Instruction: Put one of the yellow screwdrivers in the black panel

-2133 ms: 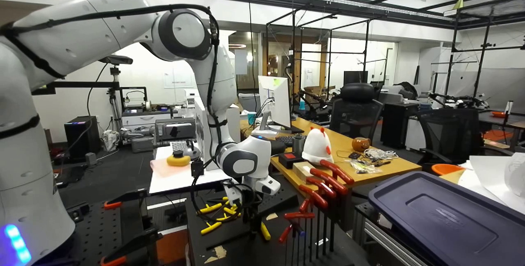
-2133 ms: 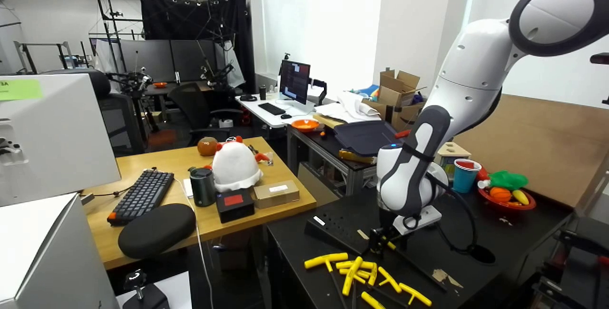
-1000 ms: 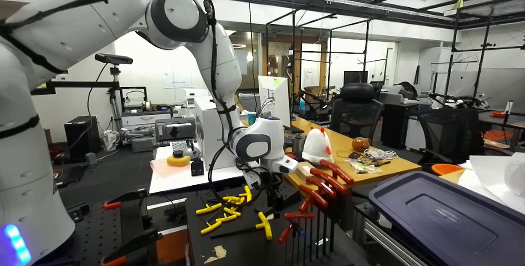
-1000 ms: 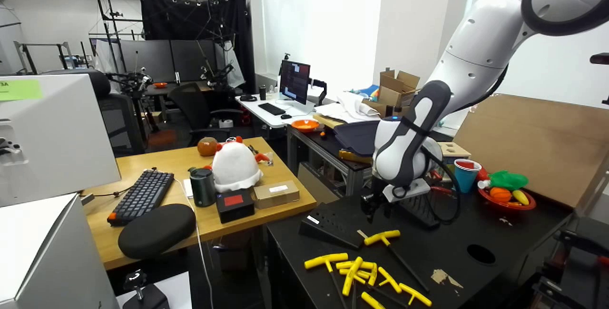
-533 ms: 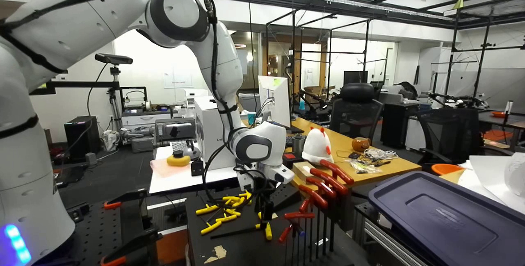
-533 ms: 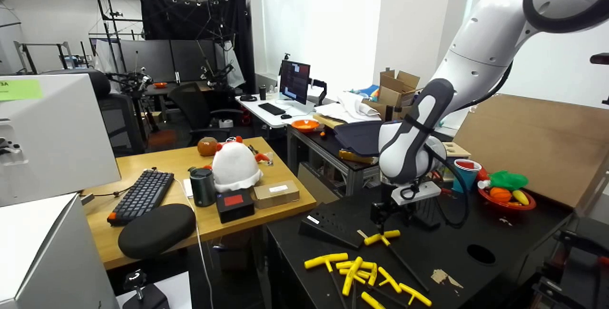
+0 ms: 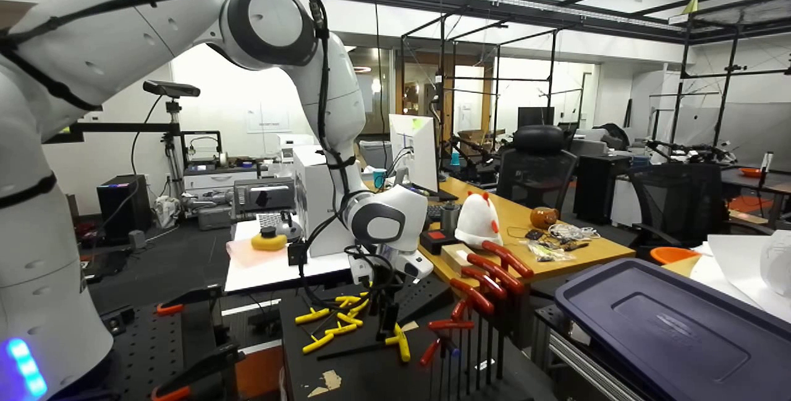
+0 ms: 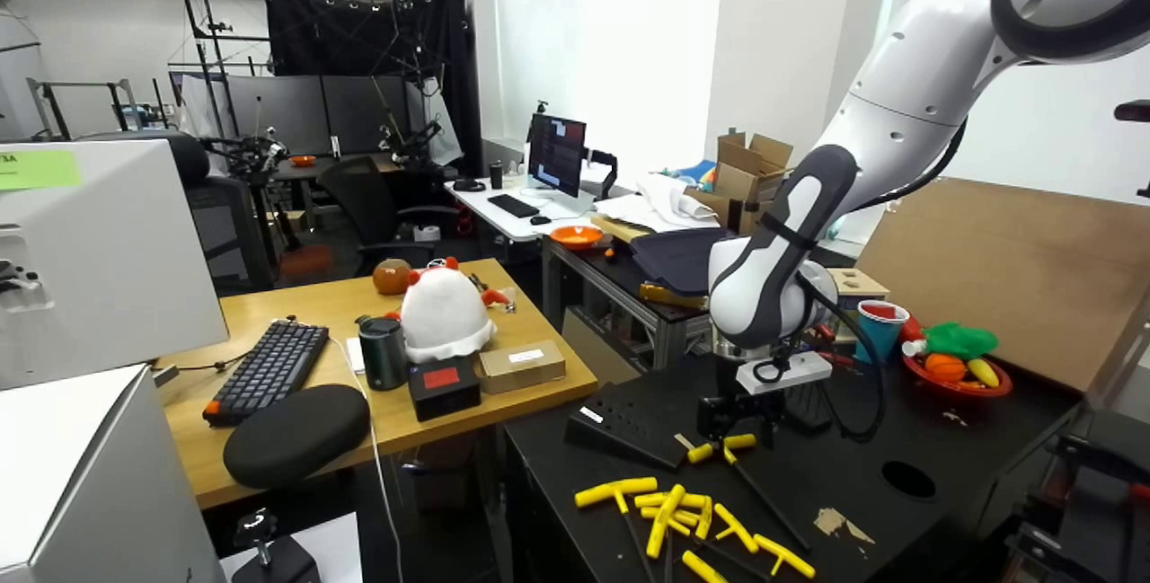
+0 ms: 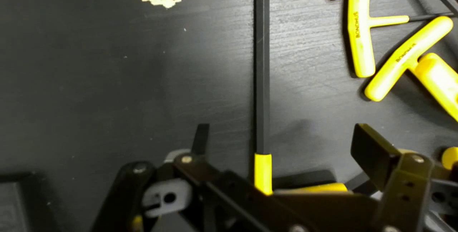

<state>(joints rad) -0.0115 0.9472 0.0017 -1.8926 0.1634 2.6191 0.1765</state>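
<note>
My gripper [image 9: 282,126] is open, low over the table, its fingers spread on either side of one yellow screwdriver [image 9: 263,173]. Gaps show between its black shaft and both fingers. The T-shaped crossbar is mostly hidden by the gripper in the wrist view. In both exterior views that yellow handle [image 7: 403,345] lies on the table right by the gripper [image 8: 739,437]. Several more yellow screwdrivers [image 8: 665,516] lie in a loose heap nearby. A sloped black panel [image 8: 620,428] with holes and a white label stands behind them; red-handled tools [image 7: 497,274] stand upright in another dark rack, mostly indistinct.
A dark ribbed block [image 8: 809,405] sits close beside the gripper. Farther along the table are a blue cup [image 8: 876,336] and a red bowl [image 8: 957,390] of toys. A round hole [image 8: 907,480] opens in the tabletop. A large dark lid [image 7: 673,327] lies at the right.
The gripper rose off the yellow screwdriver, which shifted slightly and was left on the table. Since then the gripper has come partway back down over its handle, and its fingers are still wide open.
</note>
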